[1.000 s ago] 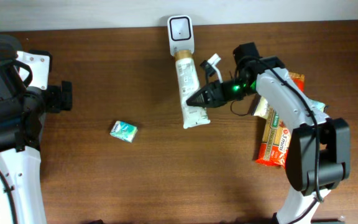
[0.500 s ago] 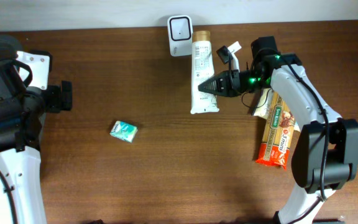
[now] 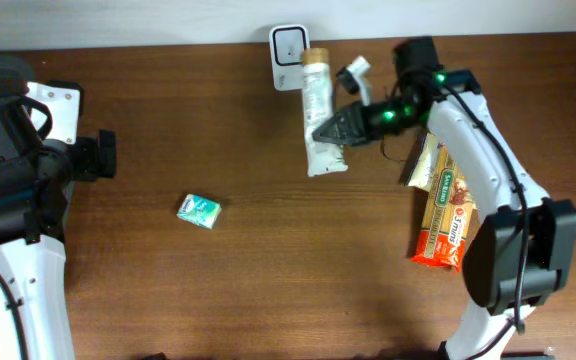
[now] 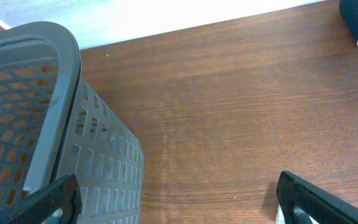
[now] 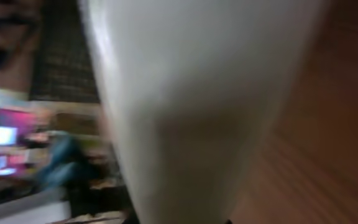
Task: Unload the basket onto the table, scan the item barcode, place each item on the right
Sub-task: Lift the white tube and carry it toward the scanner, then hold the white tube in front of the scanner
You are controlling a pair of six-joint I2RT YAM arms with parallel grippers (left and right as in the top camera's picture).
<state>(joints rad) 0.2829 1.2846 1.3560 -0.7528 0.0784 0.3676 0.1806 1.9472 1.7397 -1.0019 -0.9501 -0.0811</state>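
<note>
White tube (image 3: 316,100): seen in the overhead view over the far middle of the worktop (image 3: 268,290), held lengthwise away from the robot and slightly tilted. The tan cap (image 3: 314,56) is pointed at the back edge and the flat crimped end is turned toward the near side. Dark print is seen along the side facing up, but no barcode can be made out.

- The cap is seen just beside the right edge of the white scanner (image 3: 289,44), which is stood against the back wall. Whether they touch cannot be told.
- The lower part of the tube is clamped by the right hand (image 3: 324,132), which is reached in from the right with its fingers closed together on it.
- In the right wrist view most of the picture is filled by the tube's pale body (image 5: 191,93), heavily blurred. Brown wood is seen to its right.
- The tube is lifted clear of the worktop.

Surroundings:
- Snack packets (image 3: 446,215) are lain in a loose pile to the right, beneath the right arm.
- A small green and white box (image 3: 199,211) is set alone on the wood, well apart from the tube, to the left.
- The left hand (image 4: 178,193) is held with its fingers spread wide apart and nothing between them, beside a grey slatted basket (image 4: 17,93) at the far left.
</note>
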